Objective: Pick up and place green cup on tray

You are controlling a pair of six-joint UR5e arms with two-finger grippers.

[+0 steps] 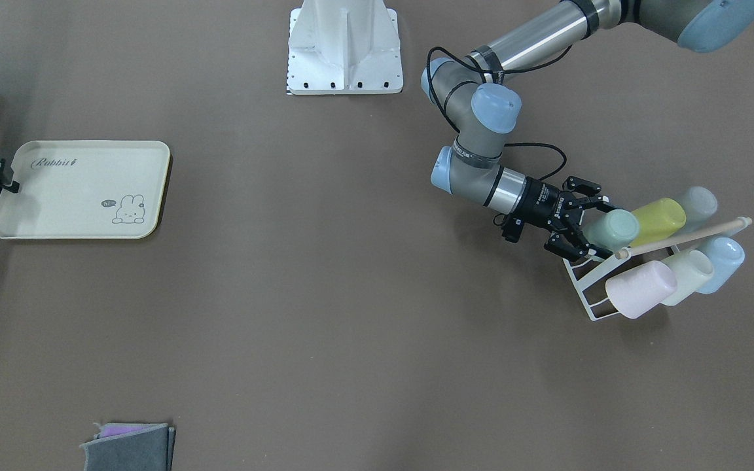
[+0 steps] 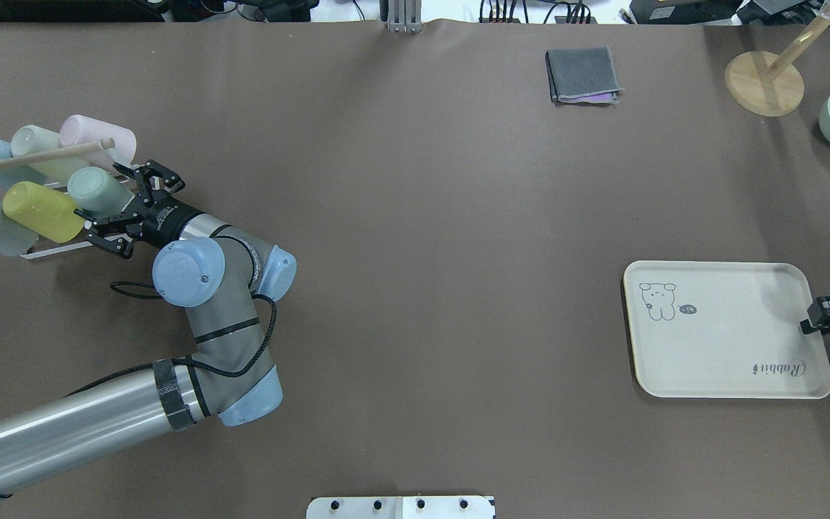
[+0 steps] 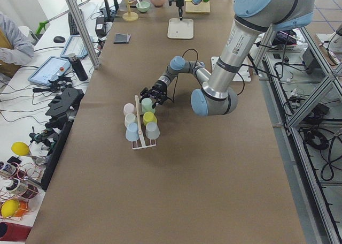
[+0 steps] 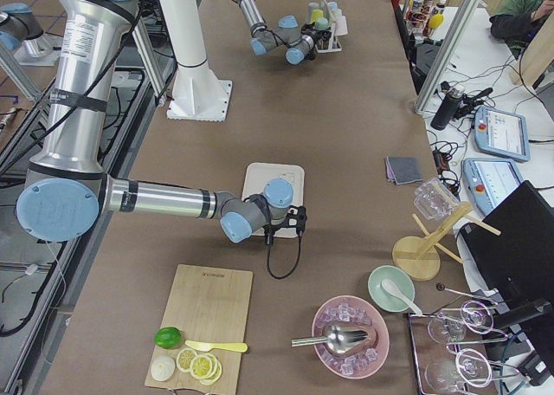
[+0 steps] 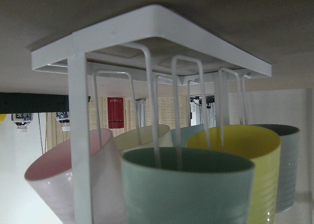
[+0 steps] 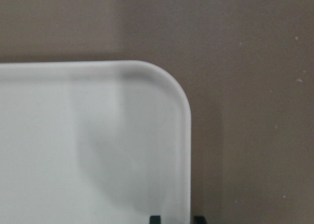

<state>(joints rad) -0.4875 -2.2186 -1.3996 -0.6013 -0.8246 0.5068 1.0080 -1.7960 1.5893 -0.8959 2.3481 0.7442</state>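
The green cup (image 1: 619, 227) is not yet lifted: it is hung on the white rack (image 1: 590, 294), between the wide-open jaws of the left gripper (image 1: 603, 230), and nothing is gripped. The carrying to the tray (image 1: 69, 203), far on the right, is left to be done.

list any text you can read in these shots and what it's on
"Rabbit": script on the tray.
"hi": speech bubble beside the tray's bunny.
Print on the cutting board and on the left arm: too small to read.
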